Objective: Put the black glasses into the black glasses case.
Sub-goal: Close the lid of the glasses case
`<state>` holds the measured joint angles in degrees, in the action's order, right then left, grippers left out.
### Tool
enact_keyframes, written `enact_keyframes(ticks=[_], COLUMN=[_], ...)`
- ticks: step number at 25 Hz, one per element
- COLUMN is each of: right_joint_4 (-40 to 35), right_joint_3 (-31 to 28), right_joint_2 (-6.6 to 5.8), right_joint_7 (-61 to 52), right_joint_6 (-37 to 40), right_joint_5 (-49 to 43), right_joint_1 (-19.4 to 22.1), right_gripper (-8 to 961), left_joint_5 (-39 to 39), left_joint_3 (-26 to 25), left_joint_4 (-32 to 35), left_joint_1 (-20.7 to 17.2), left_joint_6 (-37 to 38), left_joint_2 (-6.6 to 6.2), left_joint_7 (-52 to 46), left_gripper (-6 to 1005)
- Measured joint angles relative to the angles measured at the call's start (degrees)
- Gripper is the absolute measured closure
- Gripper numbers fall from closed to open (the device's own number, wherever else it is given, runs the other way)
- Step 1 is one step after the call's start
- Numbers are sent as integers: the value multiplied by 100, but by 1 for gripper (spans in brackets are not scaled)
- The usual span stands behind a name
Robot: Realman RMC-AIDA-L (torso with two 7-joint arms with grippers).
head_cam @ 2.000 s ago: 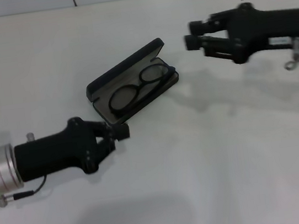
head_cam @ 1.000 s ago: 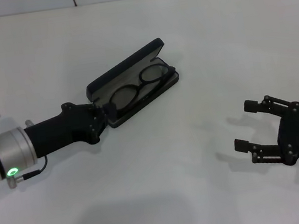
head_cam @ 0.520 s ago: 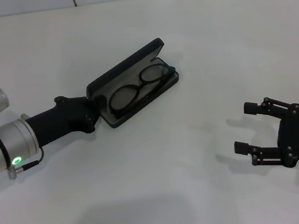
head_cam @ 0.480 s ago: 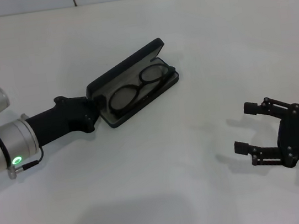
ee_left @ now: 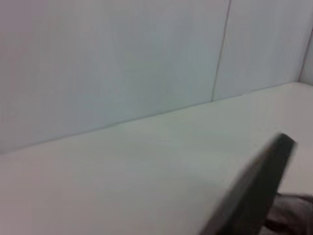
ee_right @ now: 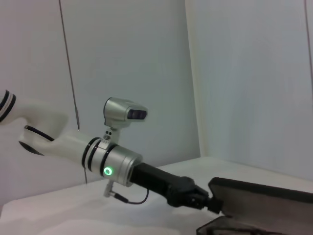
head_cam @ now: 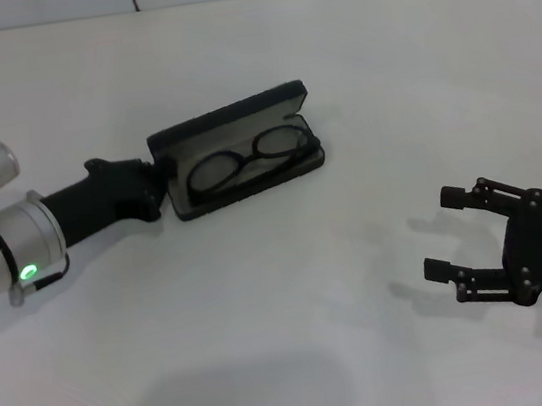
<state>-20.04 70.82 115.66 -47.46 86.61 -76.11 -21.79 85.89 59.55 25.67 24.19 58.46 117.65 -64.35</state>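
Observation:
The black glasses case (head_cam: 238, 182) lies open in the middle of the table, its lid (head_cam: 225, 126) raised along the far side. The black glasses (head_cam: 243, 161) rest inside on the grey lining, lenses up. My left gripper (head_cam: 153, 186) is pressed against the case's left end, level with the lid. The left wrist view shows only the dark lid (ee_left: 257, 193) edge-on. From the right wrist view, the left gripper (ee_right: 208, 201) meets the end of the case (ee_right: 264, 205). My right gripper (head_cam: 442, 232) stands open over bare table at the right front, far from the case.
The white table (head_cam: 298, 320) extends around the case on all sides. A pale wall with vertical seams (ee_left: 222, 49) stands behind the table. My left arm's silver wrist with a green light (head_cam: 26, 271) reaches in from the left edge.
The case has swung round, its left end moving away from me, so it now lies more nearly crosswise. My left gripper moved with that end. The right arm came down to the right front and stays still.

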Motion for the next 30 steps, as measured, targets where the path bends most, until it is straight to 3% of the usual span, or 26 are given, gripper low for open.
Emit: enact_keyframes(ticks=[8, 15, 22, 25, 30], right_joint_4=[2, 7, 9, 6, 2], right_joint_3=[39, 48, 38, 14, 1], right_joint_2=[4, 9, 2, 1, 0], right_joint_7=[-1, 0, -1, -1, -1], right_joint_6=[29, 66, 85, 85, 39], right_joint_5=[0, -6, -9, -3, 15], right_joint_1=[0, 0, 17, 18, 3], right_gripper=[69, 69, 69, 69, 69], left_joint_5=[-32, -58, -64, -64, 210], left_joint_3=[-555, -598, -603, -603, -554], left_joint_4=[-1, -2, 52, 393, 1665], left_joint_1=[104, 130, -83, -329, -708], left_joint_6=[-85, -96, 238, 607, 882], left_joint_2=[78, 130, 84, 73, 167], left_joint_7=[248, 343, 273, -126, -1916], left_gripper=[982, 982, 982, 982, 981])
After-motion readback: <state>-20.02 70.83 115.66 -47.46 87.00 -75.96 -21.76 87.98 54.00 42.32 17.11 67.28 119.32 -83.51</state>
